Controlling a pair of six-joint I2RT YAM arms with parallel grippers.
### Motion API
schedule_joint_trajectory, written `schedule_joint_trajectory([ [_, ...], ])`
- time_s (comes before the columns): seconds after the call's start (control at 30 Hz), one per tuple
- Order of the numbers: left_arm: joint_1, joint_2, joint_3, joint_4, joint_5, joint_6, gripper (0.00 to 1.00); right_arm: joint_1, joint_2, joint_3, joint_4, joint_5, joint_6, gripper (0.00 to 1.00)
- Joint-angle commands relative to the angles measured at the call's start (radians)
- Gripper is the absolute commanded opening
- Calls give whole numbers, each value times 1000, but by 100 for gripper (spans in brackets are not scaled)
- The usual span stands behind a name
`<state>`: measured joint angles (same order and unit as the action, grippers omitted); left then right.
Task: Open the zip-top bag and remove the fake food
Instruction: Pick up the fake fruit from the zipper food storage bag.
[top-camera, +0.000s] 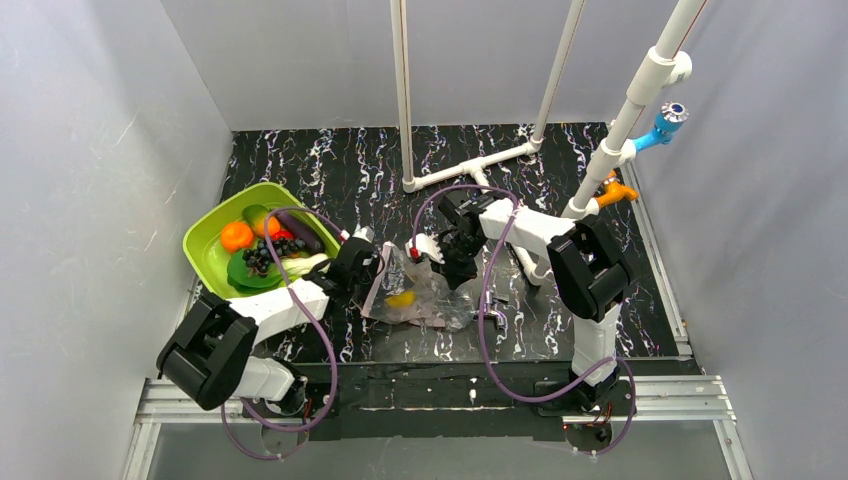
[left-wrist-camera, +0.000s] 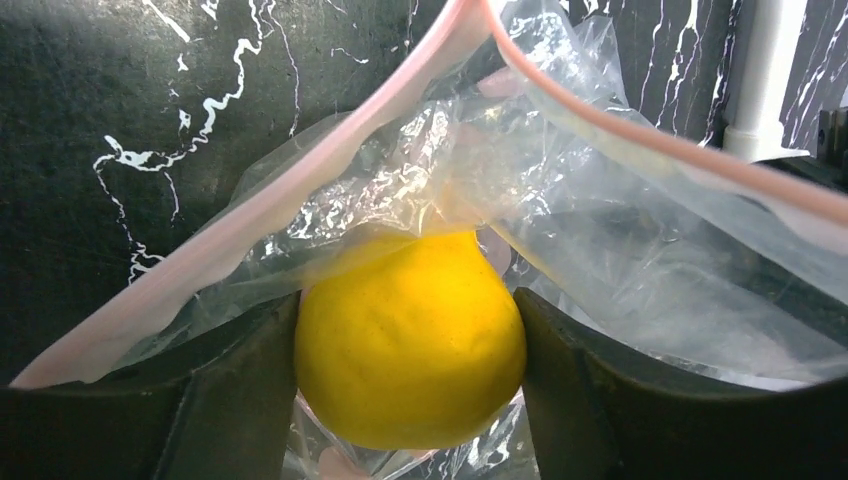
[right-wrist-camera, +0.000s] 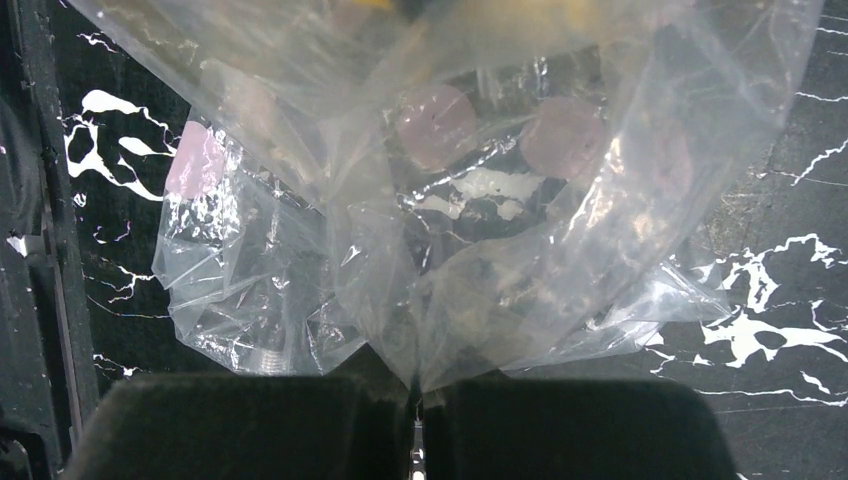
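The clear zip-top bag (top-camera: 425, 292) lies crumpled mid-table, its pinkish zip strip (left-wrist-camera: 250, 215) spread open. My left gripper (top-camera: 372, 270) reaches into the mouth and is closing on the yellow lemon (left-wrist-camera: 410, 340), which sits between both fingers (left-wrist-camera: 230, 400). The lemon shows through the plastic in the top view (top-camera: 401, 299). My right gripper (top-camera: 452, 262) is shut on a pinch of the bag's plastic (right-wrist-camera: 440, 300), jaws closed tight, holding the far side up. The other fake food, an orange (top-camera: 237, 236), dark grapes and green pieces, lies in the lime-green tray (top-camera: 205, 262).
The tray sits at the left, close to my left arm. A white pipe frame (top-camera: 470, 165) stands behind the bag, with blue (top-camera: 665, 125) and orange (top-camera: 618, 190) fittings on the pipes at the back right. Grey walls enclose the table.
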<state>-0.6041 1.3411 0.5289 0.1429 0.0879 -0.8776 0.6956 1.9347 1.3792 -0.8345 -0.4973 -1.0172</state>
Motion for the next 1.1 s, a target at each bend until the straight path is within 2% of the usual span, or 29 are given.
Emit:
schedule_joint_trajectory([
  [0.0, 6, 14, 20, -111, -74, 26, 53, 7, 15, 13, -15, -2, -12, 1],
  [0.13, 6, -13, 31, -131, -57, 49, 30, 8, 17, 12, -14, 3, -11, 1],
  [0.23, 6, -77, 31, -137, -22, 58, 24, 8, 17, 12, -14, 6, -12, 1],
  [0.43, 14, -216, 14, -193, 33, 54, 25, 8, 17, 12, -15, 11, -12, 1],
  [0.77, 77, -249, -100, -37, 177, -50, 29, 10, 12, 4, -8, 36, -13, 1],
  [1.07, 83, -191, -58, -238, 101, 50, 35, 19, 15, 3, -6, 46, -14, 1],
])
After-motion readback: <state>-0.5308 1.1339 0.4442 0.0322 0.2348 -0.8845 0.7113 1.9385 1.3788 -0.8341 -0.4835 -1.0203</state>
